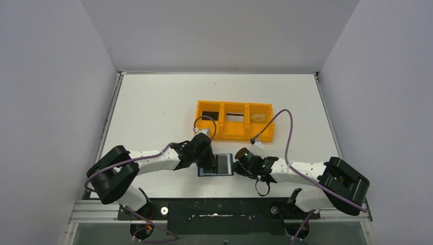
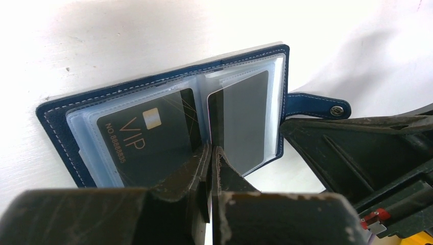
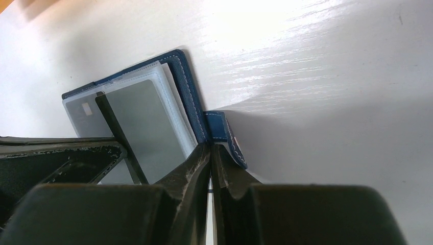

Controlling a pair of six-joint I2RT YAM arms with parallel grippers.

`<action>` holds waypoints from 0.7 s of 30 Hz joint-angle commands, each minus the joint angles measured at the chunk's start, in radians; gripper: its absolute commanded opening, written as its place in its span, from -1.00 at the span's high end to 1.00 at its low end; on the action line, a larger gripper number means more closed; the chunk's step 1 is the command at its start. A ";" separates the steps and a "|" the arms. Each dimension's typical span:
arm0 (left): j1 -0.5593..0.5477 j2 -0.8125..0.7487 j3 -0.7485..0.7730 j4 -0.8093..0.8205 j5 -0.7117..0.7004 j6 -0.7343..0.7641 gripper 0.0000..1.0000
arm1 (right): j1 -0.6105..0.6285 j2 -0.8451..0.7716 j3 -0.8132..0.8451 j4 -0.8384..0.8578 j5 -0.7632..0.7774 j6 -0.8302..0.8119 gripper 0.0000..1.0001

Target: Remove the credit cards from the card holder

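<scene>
Carefully: thin cards in slick sleeves, both grippers closed at the holder

The white table (image 1: 153,102) has open room to the left of and behind the work. The orange tray (image 1: 235,135) stands further back, apart from it. The near table edge and the arm bases are close, so a card probably has more room to travel away from the robot or to the left.

The card holder (image 2: 53,115) lies open and flat near the front centre of the table, between the two arms. It looks light and floppy, and would likely lift or slide if pulled on without being pinned. Its clear plastic sleeves (image 2: 81,127) are glossy and soft.

Two credit cards show. A black VIP card (image 2: 148,143) fills the left sleeve, and a second card (image 2: 242,120), dark under glare, fills the right. Both should be stiff, light and smooth, best pinched at an exposed edge. Which side each sleeve opens on cannot be told.

The closure tab (image 2: 316,104) sticks out from the right cover.

The left gripper (image 2: 211,155) has its jaws together at the holder's middle by the centre fold. Whether a card or sleeve edge is nipped between them cannot be told. The right gripper (image 3: 211,153) is also closed, its tips against the right cover where the tab joins, seemingly steadying the holder.
</scene>
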 commanded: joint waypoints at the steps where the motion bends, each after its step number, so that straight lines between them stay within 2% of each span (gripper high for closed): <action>1: 0.010 -0.037 -0.001 -0.047 0.011 0.049 1.00 | -0.007 0.019 -0.008 -0.068 0.002 -0.006 0.88; 8: 0.012 -0.039 0.018 -0.092 -0.002 0.078 1.00 | -0.007 0.004 0.017 -0.080 0.009 -0.033 0.86; 17: 0.012 -0.033 0.019 -0.084 0.006 0.076 1.00 | 0.002 -0.105 0.086 -0.040 0.004 -0.134 0.67; 21: 0.012 -0.036 0.016 -0.084 0.007 0.075 1.00 | 0.004 -0.100 0.113 0.008 -0.029 -0.194 0.62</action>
